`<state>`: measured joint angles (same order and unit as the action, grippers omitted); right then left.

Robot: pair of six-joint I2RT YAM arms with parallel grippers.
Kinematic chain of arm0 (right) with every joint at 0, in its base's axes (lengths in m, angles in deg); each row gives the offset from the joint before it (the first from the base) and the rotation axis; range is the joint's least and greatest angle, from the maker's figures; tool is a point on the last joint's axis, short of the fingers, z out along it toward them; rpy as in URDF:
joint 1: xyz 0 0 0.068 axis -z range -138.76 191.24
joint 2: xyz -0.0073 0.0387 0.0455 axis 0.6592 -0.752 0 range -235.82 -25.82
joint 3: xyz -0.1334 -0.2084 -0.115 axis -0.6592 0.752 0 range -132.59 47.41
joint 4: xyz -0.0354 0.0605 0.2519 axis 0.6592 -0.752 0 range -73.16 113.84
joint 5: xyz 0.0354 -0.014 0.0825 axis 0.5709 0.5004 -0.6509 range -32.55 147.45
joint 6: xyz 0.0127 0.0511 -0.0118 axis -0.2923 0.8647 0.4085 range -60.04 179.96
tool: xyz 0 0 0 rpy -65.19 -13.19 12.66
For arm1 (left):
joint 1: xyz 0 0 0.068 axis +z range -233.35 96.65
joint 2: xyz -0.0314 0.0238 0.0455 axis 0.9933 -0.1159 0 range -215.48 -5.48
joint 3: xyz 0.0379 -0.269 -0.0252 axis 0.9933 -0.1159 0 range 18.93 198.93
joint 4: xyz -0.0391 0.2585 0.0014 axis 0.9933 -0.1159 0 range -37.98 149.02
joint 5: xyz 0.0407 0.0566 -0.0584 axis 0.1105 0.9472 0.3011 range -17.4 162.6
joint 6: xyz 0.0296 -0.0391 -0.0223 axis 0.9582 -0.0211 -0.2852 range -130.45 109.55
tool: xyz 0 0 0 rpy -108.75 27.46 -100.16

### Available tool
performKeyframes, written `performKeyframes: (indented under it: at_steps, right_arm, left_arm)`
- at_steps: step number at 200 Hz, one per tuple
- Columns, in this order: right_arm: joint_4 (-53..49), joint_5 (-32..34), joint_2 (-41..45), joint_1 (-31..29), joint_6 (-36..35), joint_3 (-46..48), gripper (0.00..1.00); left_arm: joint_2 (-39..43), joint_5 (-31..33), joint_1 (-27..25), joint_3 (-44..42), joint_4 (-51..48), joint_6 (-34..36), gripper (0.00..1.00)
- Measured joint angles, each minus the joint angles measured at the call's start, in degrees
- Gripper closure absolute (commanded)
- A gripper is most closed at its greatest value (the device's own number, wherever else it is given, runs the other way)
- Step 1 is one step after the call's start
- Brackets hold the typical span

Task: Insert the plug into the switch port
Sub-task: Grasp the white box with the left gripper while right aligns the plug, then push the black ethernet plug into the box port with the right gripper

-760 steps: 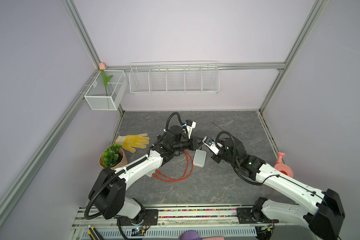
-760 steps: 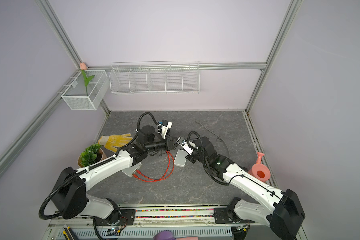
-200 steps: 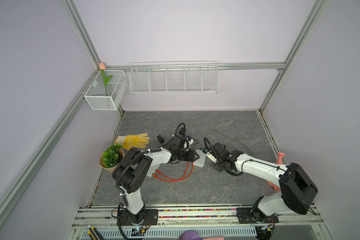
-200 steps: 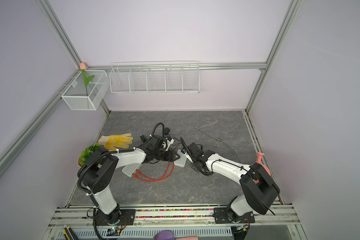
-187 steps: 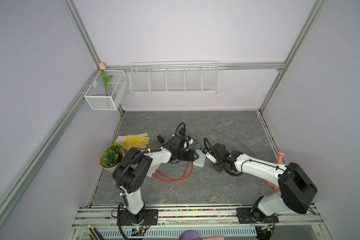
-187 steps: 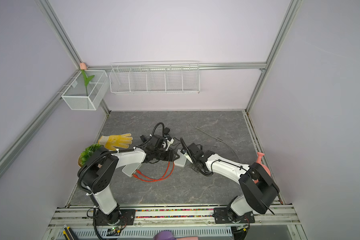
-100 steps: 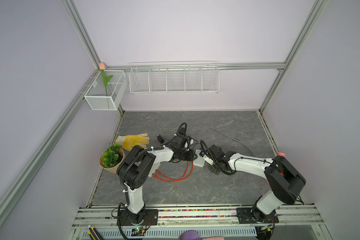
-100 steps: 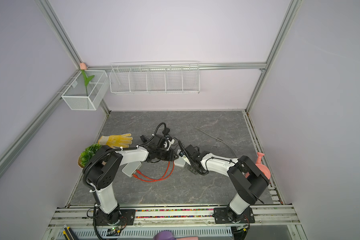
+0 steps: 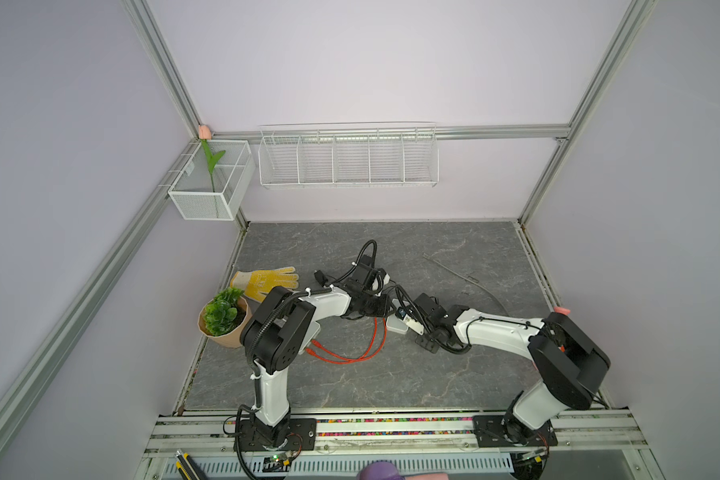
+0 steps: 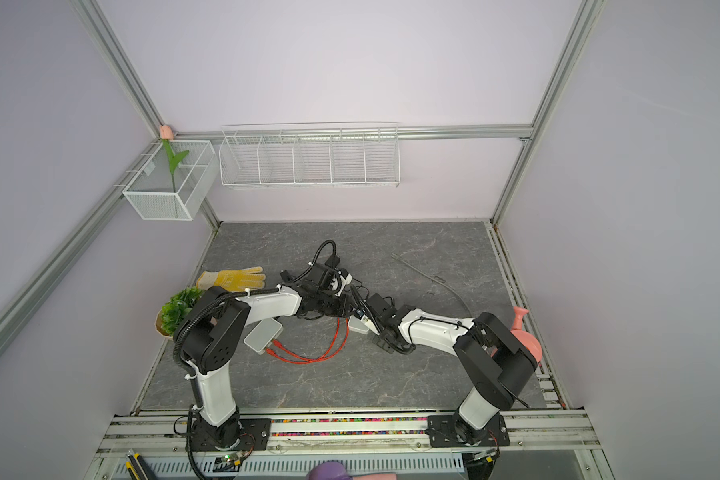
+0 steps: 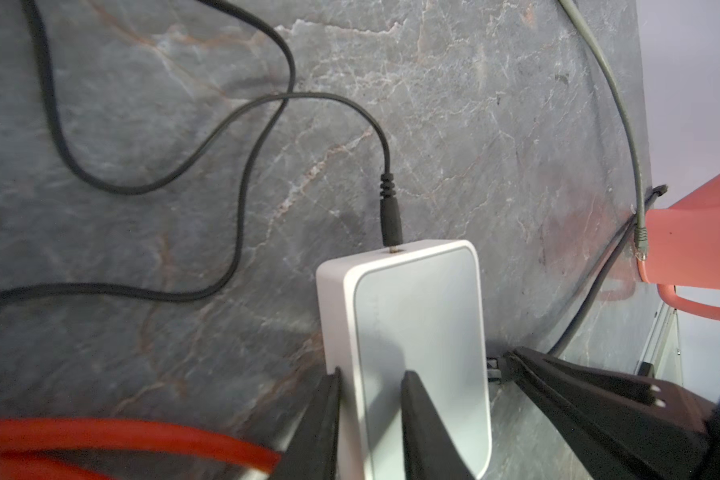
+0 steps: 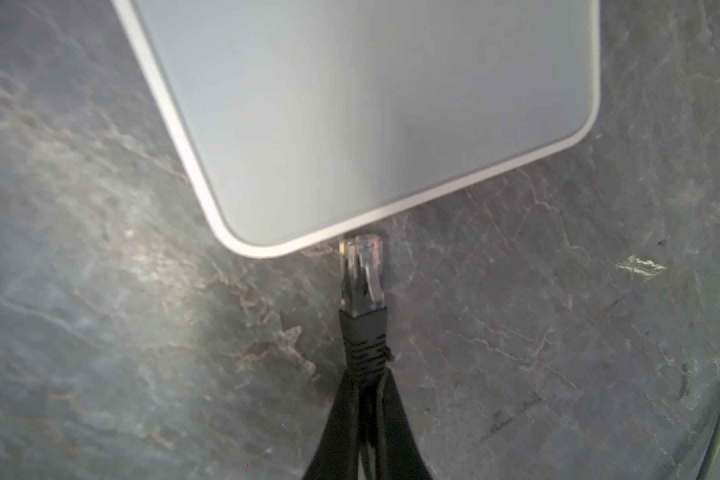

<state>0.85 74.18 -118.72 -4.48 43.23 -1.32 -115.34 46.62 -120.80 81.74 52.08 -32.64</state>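
The white switch (image 9: pixel 395 327) (image 10: pixel 358 325) lies flat on the dark table between both arms. My left gripper (image 11: pixel 373 376) (image 9: pixel 385 309) is closing on the switch (image 11: pixel 416 316), one finger against its side wall and the other over its top face. My right gripper (image 12: pixel 366 378) (image 9: pixel 424 341) is shut on the black cable just behind the plug (image 12: pixel 362 266). The clear plug with a black boot touches the switch's (image 12: pixel 371 104) edge near a corner, most of its body outside. The port itself is hidden under that edge.
A black power lead (image 11: pixel 391 216) enters the switch's far end. Red cables (image 9: pixel 350 353) loop beside it and run to a grey box (image 10: pixel 262 334) under the left arm. A plant pot (image 9: pixel 223 318), yellow glove (image 9: pixel 267 280), grey cable (image 9: pixel 466 278) and pink watering can (image 10: pixel 524 336) lie around.
The left gripper's jaws have opened a little and are now closing on the switch. The right arm has brought the plug down to the switch. Both arms have come down toward the table.
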Motion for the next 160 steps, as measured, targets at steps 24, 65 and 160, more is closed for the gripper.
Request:
performKeyframes:
  at_steps: [24,65,160]
  right_arm:
    - [-0.2,0.6,0.1,-0.5,0.0,0.0,0.94]
    - [0.1,1.7,2.5,-0.9,0.2,0.5,0.93]
    - [-1.2,2.8,0.7,-2.6,0.2,0.0,0.93]
  left_arm:
    - [0.0,0.0,0.1,0.0,0.0,0.2,0.76]
    - [0.0,-0.5,0.2,0.0,0.0,0.2,0.76]
    - [0.0,-0.7,0.3,0.0,0.0,0.2,0.77]
